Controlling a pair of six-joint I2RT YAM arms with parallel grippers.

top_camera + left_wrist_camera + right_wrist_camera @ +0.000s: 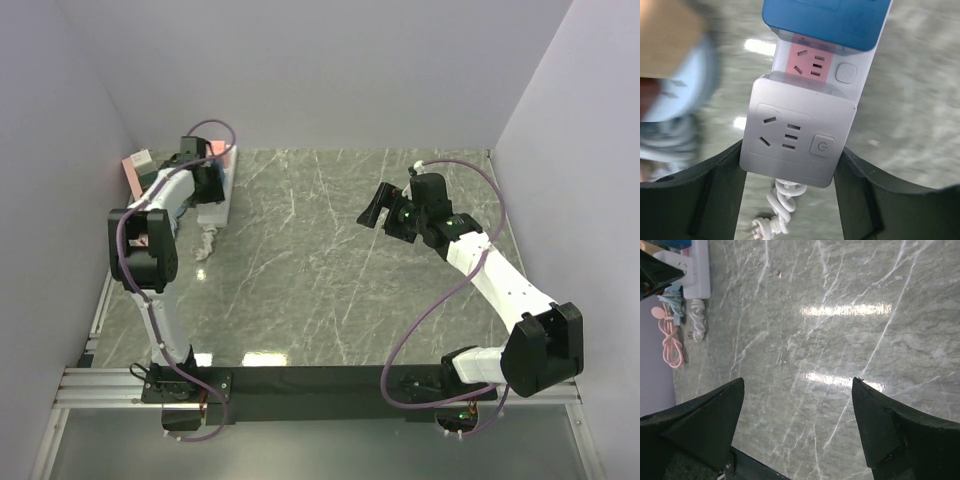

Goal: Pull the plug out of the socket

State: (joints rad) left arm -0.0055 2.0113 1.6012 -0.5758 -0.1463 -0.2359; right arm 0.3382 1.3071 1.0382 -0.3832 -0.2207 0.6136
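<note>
Plainly the left gripper (792, 148) is nearer, jaws straddling the white plug (790, 125) crosswise to the socket (812, 62), whether clamped I cannot tell; right gripper (797, 381) gapes afar.

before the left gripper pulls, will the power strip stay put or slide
Probably slides: the power strip is smooth plastic flat on a glossy tabletop. Likely stiff, given its straight moulded body. Its bundled cord looks floppy and may drag.

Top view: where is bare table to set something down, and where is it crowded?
Free: the middle of the table between the socket and the right gripper, and the near edge by the arm bases. Crowded: the far-left corner, socket, bundled cord, left gripper.
</note>
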